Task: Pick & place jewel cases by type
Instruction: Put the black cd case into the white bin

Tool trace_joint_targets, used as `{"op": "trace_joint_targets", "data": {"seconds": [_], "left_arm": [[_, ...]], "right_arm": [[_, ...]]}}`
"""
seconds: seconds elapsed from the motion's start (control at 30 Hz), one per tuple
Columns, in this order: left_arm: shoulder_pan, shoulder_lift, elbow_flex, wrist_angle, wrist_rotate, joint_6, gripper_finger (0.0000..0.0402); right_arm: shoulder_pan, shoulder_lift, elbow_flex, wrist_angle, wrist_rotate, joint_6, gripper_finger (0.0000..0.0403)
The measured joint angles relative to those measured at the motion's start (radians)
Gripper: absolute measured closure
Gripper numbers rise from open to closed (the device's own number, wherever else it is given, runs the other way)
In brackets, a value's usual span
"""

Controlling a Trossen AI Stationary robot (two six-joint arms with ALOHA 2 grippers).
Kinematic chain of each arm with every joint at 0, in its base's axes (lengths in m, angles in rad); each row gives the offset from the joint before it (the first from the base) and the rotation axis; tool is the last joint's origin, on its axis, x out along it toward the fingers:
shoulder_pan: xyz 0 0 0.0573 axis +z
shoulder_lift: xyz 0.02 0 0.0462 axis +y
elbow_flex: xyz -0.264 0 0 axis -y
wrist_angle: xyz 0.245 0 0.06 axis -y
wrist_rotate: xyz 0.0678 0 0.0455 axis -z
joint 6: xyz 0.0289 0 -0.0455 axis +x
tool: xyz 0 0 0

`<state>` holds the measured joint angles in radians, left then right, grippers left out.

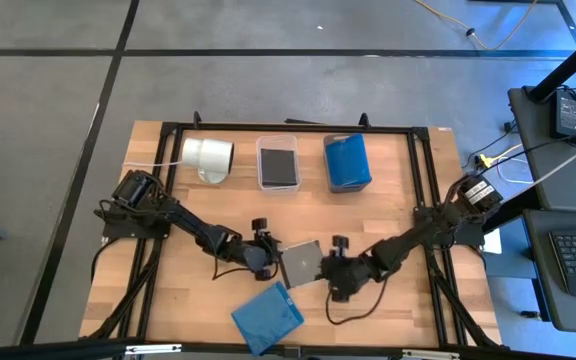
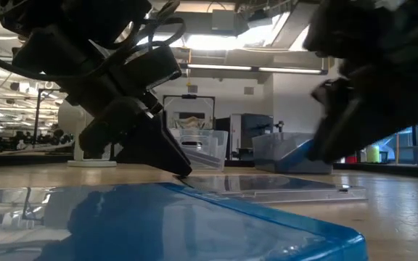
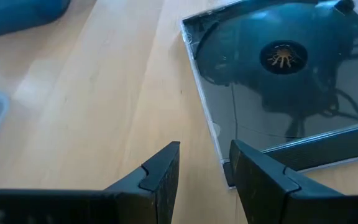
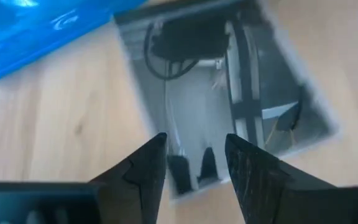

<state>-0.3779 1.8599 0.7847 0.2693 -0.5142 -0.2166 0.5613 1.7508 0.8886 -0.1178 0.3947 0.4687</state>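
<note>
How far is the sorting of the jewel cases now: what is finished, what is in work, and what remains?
Done: the dark bin and the blue bin at the back already hold cases. In hand: the left gripper and the right gripper, fingers apart, flank the grey case, which lies flat. Left: that case and the blue case at the front edge.

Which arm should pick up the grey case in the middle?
Probably the left: the left gripper has open jaws right at the edge of the flat grey transparent plastic jewel case; the right gripper hovers above it.
</note>
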Motion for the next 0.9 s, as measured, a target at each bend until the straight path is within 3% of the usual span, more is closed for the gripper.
{"op": "trace_joint_targets", "data": {"seconds": [0.3, 0.47, 0.63, 0.9], "left_arm": [[-0.023, -0.119, -0.002, -0.087, 0.026, 0.103, 0.0261], [-0.036, -0.133, -0.004, -0.134, 0.048, 0.1, 0.0261], [-0.04, -0.132, -0.004, -0.186, 0.121, 0.012, 0.0261], [-0.029, -0.132, -0.022, -0.196, 0.124, -0.049, 0.0261]], "right_arm": [[0.128, 0.003, -0.002, -0.108, 0.089, 0.283, 0.0235], [0.141, 0.024, -0.003, -0.088, 0.157, 0.287, 0.0235], [0.136, 0.061, -0.003, -0.08, 0.147, 0.291, 0.0235], [0.126, 0.104, -0.001, -0.053, 0.139, 0.291, 0.0235]]}}
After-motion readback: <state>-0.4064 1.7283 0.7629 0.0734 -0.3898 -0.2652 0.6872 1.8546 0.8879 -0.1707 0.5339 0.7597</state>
